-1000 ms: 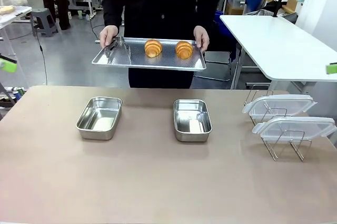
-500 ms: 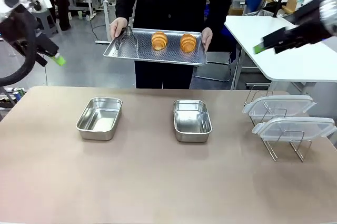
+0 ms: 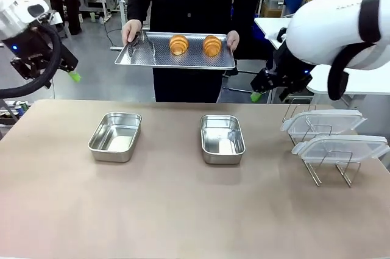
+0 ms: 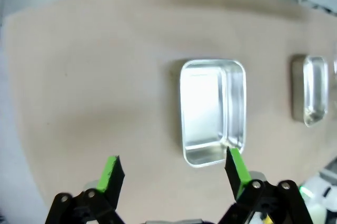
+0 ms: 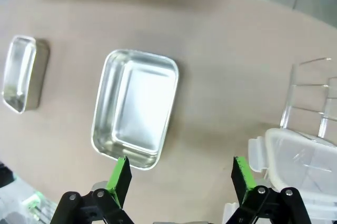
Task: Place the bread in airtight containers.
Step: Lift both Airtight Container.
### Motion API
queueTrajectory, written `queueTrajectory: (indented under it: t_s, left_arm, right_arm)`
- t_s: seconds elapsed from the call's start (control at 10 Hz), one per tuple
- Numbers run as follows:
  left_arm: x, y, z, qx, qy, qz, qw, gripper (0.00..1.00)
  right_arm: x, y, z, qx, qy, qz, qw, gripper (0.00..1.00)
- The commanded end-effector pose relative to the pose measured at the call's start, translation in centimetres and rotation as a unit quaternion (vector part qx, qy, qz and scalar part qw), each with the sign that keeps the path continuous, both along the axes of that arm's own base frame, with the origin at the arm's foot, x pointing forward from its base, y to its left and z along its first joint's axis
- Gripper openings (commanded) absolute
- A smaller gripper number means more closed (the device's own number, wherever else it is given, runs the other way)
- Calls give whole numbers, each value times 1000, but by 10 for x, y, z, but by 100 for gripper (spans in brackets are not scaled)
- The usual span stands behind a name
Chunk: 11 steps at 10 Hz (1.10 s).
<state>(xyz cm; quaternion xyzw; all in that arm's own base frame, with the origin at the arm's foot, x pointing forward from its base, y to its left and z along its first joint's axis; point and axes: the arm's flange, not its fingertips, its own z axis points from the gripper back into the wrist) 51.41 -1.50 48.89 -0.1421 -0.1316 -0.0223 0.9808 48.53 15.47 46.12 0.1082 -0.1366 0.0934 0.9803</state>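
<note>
Two ridged, golden-brown rolls (image 3: 178, 44) (image 3: 212, 46) lay side by side on a flat perforated metal tray (image 3: 177, 63), which a person (image 3: 189, 3) held beyond the far edge of the tabletop (image 3: 183, 210). Two shiny steel containers (image 3: 115, 136) (image 3: 222, 139) with rounded corners sat empty nearer that far edge, one left of centre and one about central. The left end effector (image 4: 174, 163) and the right end effector (image 5: 180, 168) hung above them, green-padded jaws spread wide and gripping nothing.
</note>
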Motion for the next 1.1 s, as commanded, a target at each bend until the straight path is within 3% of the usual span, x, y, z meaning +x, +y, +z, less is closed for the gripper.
queueTrajectory:
  t_s: [0.0,0.1,0.2,0.4,0.5,0.7,1.0]
  left_arm:
    - [-3,-8,-18,8,-13,30,999,100]
    - [-13,-3,-12,14,18,16,1000,100]
    - [1,-1,-11,1,-5,15,1000,100]
    - [1,-1,-11,1,-5,15,1000,100]
    - [-2,-1,-17,2,0,16,1000,100]
    - [24,-40,-41,48,14,10,999,100]
    - [31,-63,-68,71,23,-8,997,100]
  right_arm:
    - [19,-15,13,49,28,0,998,100]
    - [0,0,0,0,0,0,1000,100]
    - [0,0,0,0,0,0,1000,100]
    - [0,0,0,0,0,0,1000,100]
    - [7,0,2,9,13,4,1000,100]
    - [24,47,-16,-50,46,6,998,100]
    - [40,77,-43,-89,57,-14,994,100]
